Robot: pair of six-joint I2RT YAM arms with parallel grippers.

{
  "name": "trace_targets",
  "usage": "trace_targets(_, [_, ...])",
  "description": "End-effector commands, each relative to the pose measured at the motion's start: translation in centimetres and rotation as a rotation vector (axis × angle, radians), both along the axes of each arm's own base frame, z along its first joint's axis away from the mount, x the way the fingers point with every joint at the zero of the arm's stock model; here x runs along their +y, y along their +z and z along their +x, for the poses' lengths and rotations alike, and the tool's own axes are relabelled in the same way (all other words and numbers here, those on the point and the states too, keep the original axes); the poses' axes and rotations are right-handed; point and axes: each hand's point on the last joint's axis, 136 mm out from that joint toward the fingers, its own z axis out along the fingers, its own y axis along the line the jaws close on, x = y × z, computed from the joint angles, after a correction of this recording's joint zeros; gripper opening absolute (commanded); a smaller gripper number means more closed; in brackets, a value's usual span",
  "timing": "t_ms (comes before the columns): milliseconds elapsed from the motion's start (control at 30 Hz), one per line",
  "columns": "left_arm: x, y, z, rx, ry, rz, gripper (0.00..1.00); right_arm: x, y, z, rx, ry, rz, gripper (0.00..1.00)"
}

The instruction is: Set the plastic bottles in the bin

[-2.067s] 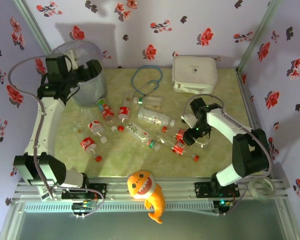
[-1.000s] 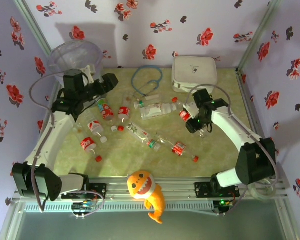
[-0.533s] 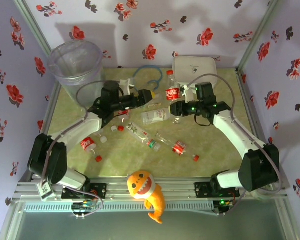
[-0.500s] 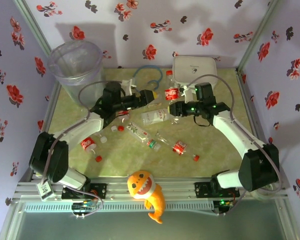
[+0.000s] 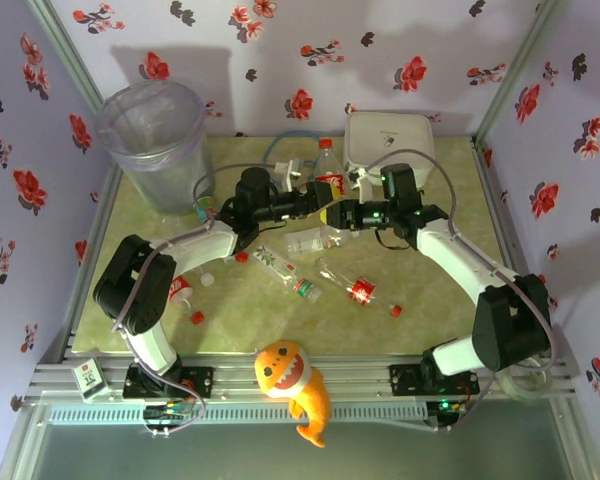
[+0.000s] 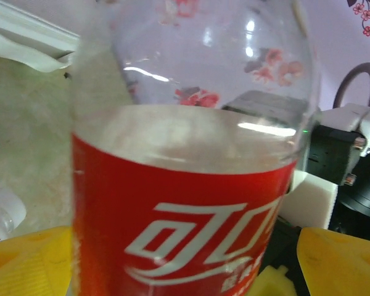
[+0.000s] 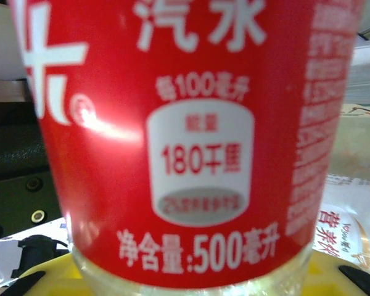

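A clear bottle with a red cap and red label [image 5: 329, 180] stands upright in the air over the middle of the table. My right gripper [image 5: 337, 214] is shut on its lower part; the label [image 7: 191, 123] is right in front of that camera, above yellow fingertips [image 7: 43, 279]. My left gripper [image 5: 315, 204] meets it from the other side. Its yellow fingers [image 6: 24, 262] flank the bottle [image 6: 185, 216], with a thin gap on the right side. Other bottles [image 5: 313, 241] [image 5: 282, 266] [image 5: 356, 289] [image 5: 181, 290] lie on the mat. The translucent bin [image 5: 155, 140] stands at the far left corner.
A white square case [image 5: 388, 145] sits at the back right, just behind the right arm. A blue-green cable loop [image 5: 285, 150] lies behind the left gripper. Bottles with red caps [image 5: 396, 310] [image 5: 197, 318] dot the mat. An orange fish toy [image 5: 295, 385] rests on the front rail.
The left arm swung from the bin to the table's middle. The right gripper lifted the red-labelled bottle off the mat and carried it left. Both grippers now meet at the bottle.
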Motion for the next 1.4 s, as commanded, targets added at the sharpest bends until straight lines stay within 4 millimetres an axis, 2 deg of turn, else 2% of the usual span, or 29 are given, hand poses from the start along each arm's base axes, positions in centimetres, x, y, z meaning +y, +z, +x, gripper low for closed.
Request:
trace_targets(0, [-0.7, 1.9, 0.2, -0.042, -0.021, -0.047, 0.9, 1.4, 0.9, -0.4, -0.006, 0.058, 0.067, 0.41])
trace_targets(100, [-0.8, 2.0, 0.4, -0.038, -0.017, -0.066, 0.8, 1.7, 0.7, -0.6, -0.006, 0.069, 0.067, 0.42])
trace_targets(333, [-1.1, 2.3, 0.8, -0.046, -0.014, -0.073, 0.76, 2.3, 0.6, -1.1, 0.007, 0.106, 0.083, 0.42])
trace_targets(467, [-1.0, 2.4, 0.8, -0.051, -0.013, -0.065, 0.59, 2.2, 0.7, -1.0, -0.004, 0.099, 0.077, 0.45])
trace_targets(567, [-0.6, 2.9, 1.0, -0.064, -0.008, -0.049, 0.55, 1.9, 1.0, -0.8, -0.015, 0.09, 0.073, 0.56])
trace_targets(667, [-0.1, 4.0, 1.5, -0.091, 0.006, -0.032, 0.54, 1.4, 1.5, -0.7, -0.027, 0.074, 0.06, 0.75])
trace_targets(767, [1.2, 5.5, 2.5, -0.127, 0.032, 0.008, 0.54, 0.1, 2.0, -0.6, -0.046, 0.047, 0.029, 0.85])
trace_targets(933, [5.3, 9.9, 5.1, -0.222, 0.108, 0.098, 0.54, -3.2, 2.4, -1.0, -0.063, -0.022, -0.028, 0.9])
trace_targets(1067, [9.7, 13.4, 7.5, -0.283, 0.19, 0.172, 0.53, -5.3, 1.3, -1.3, -0.049, -0.084, -0.074, 0.9])
trace_targets(1233, [17.8, 17.0, 11.2, -0.316, 0.381, 0.282, 0.44, -7.0, -1.2, -2.0, -0.017, -0.131, -0.153, 0.9])
trace_targets(1367, [23.6, 19.4, 12.8, -0.376, 0.523, 0.399, 0.4, -7.8, -2.3, -2.2, -0.007, -0.163, -0.18, 0.91])
